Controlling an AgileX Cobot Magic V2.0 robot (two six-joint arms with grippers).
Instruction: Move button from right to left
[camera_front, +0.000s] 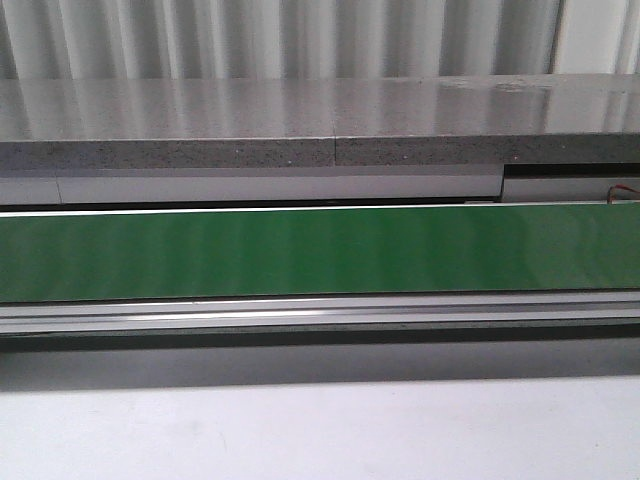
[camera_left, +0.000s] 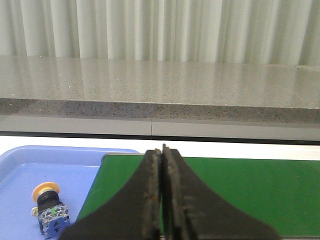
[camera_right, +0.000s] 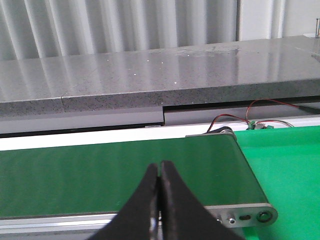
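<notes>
The button (camera_left: 47, 210), with a yellow-orange round ring, dark centre and blue block, lies in a blue tray (camera_left: 60, 165) at the left end of the green belt (camera_left: 240, 190), in the left wrist view only. My left gripper (camera_left: 163, 148) is shut and empty, over the belt's left end, to the right of the button. My right gripper (camera_right: 160, 165) is shut and empty, over the near edge of the belt (camera_right: 100, 175) close to its right end. Neither gripper shows in the front view.
The green conveyor belt (camera_front: 320, 250) runs across the front view, with a metal rail (camera_front: 320, 312) along its near edge. A grey stone ledge (camera_front: 320, 120) stands behind it. A bright green surface (camera_right: 290, 170) and red wires (camera_right: 270, 107) lie past the belt's right end.
</notes>
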